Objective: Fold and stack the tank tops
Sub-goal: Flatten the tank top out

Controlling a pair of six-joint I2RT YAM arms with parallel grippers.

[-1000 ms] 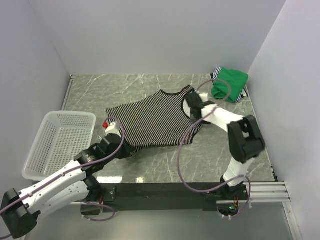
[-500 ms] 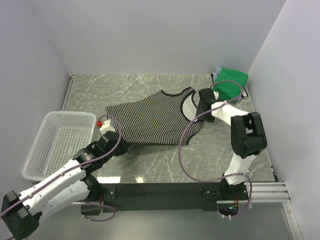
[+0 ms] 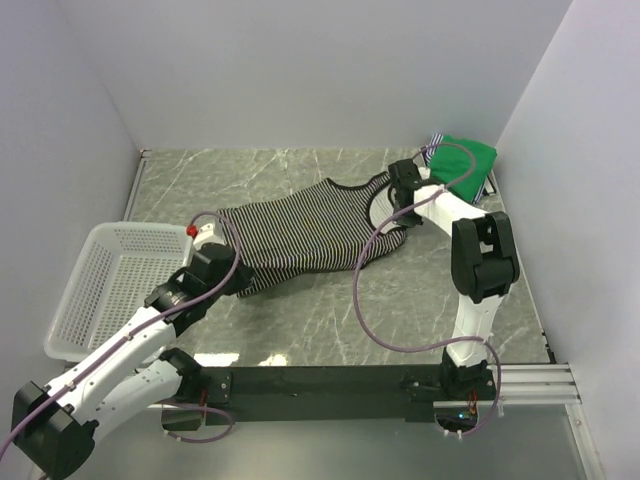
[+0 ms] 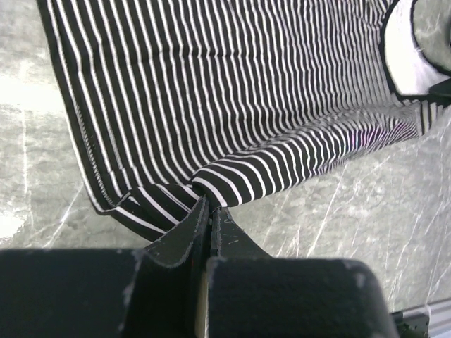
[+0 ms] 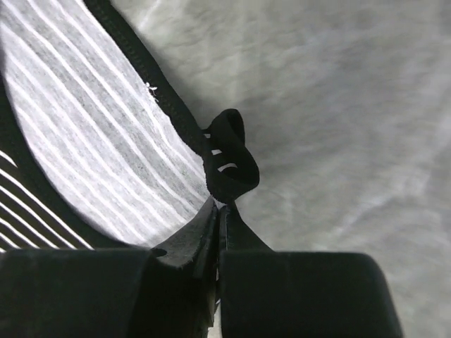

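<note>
The striped tank top [image 3: 300, 228] lies spread on the marble table, stretched between both arms. My left gripper [image 3: 238, 283] is shut on a bunched fold of its lower hem; in the left wrist view the gripper [image 4: 210, 205] pinches the striped cloth [image 4: 232, 105]. My right gripper [image 3: 402, 183] is shut on a dark-edged strap at the top's right end. The right wrist view shows this gripper [image 5: 220, 204] holding the looped strap [image 5: 229, 158]. The green tank top [image 3: 462, 160] sits folded in the back right corner.
A white mesh basket [image 3: 110, 280] stands at the left, close to my left arm. Walls close the table at the back and both sides. A bit of striped cloth [image 3: 435, 141] peeks out under the green top. Purple cables [image 3: 365, 300] loop over the table.
My right gripper moved toward the back corner and shut on the strap. The left gripper carried the hem left and back, lifting the striped top's front edge.
</note>
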